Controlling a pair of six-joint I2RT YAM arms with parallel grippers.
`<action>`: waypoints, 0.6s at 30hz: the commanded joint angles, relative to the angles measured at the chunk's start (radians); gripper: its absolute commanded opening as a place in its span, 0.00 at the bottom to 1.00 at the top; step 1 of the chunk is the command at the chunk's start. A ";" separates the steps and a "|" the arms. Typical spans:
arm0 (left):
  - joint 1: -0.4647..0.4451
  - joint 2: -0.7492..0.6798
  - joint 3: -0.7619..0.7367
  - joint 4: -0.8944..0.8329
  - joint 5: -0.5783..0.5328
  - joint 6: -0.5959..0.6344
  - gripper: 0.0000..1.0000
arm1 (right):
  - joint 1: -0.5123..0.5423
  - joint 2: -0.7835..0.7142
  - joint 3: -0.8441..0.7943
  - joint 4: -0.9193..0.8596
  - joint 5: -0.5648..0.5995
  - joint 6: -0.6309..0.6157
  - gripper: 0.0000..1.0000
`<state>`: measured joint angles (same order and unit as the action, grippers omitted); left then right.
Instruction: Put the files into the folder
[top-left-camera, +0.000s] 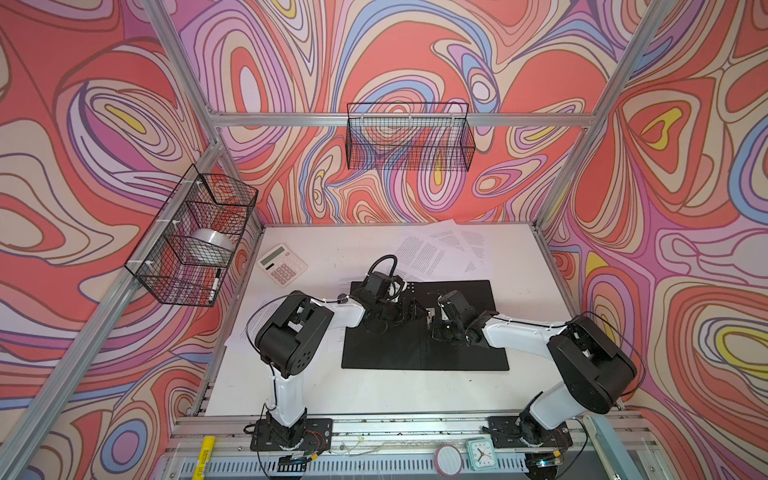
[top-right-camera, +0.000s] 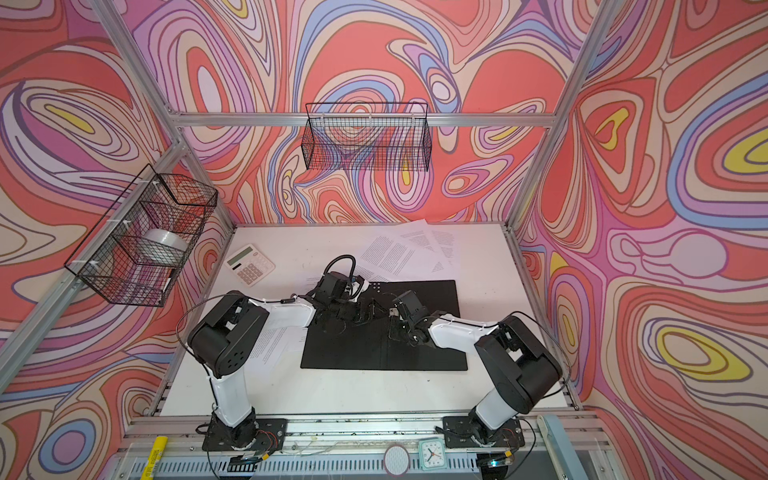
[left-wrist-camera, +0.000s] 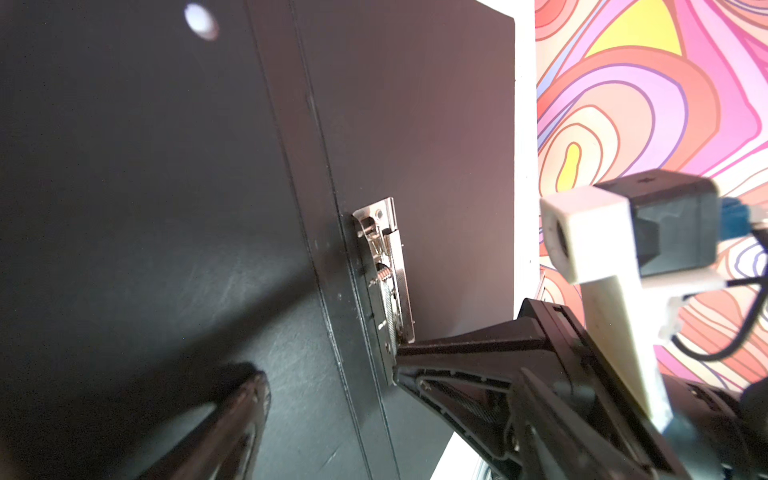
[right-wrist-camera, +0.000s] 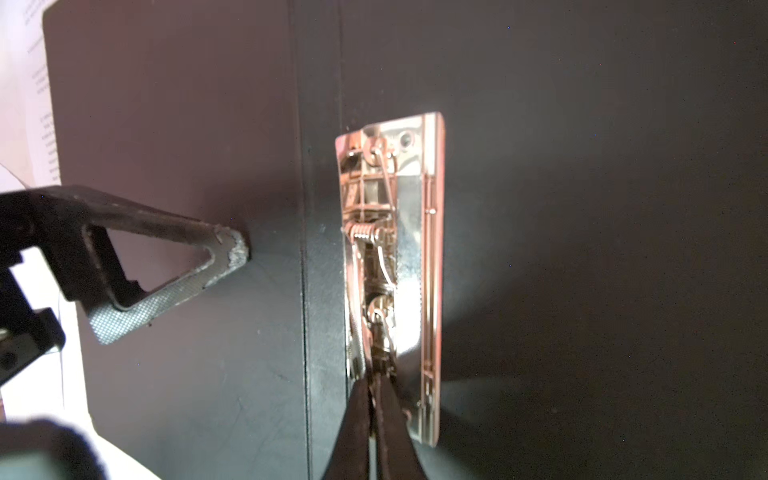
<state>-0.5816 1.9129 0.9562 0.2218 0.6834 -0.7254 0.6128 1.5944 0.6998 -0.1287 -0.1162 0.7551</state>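
Flatly open black folder (top-left-camera: 424, 349), metal spine clip (right-wrist-camera: 390, 257), left fingers (right-wrist-camera: 232, 253) spread, right fingers (right-wrist-camera: 357, 428) clenched at clip.

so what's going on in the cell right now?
The folder lies open flat on the table, black inside up. The right gripper is shut, apparently pinching the lever end of the metal spine clip. The left gripper is open, one finger down on the panel beside the spine. The files are all outside: printed sheets scattered behind the folder, more under the left arm.
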 joint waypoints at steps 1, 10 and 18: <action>0.024 0.141 -0.100 -0.312 -0.172 0.022 0.91 | -0.001 0.115 -0.085 -0.162 0.162 0.064 0.00; 0.048 0.160 -0.118 -0.298 -0.173 0.021 0.91 | 0.001 -0.050 -0.053 -0.275 0.167 0.022 0.00; 0.054 0.173 -0.139 -0.265 -0.152 0.018 0.90 | 0.002 -0.091 -0.028 -0.220 0.045 -0.008 0.00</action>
<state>-0.5552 1.9331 0.9329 0.2989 0.7403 -0.7074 0.6209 1.4994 0.6979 -0.1577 -0.0605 0.7776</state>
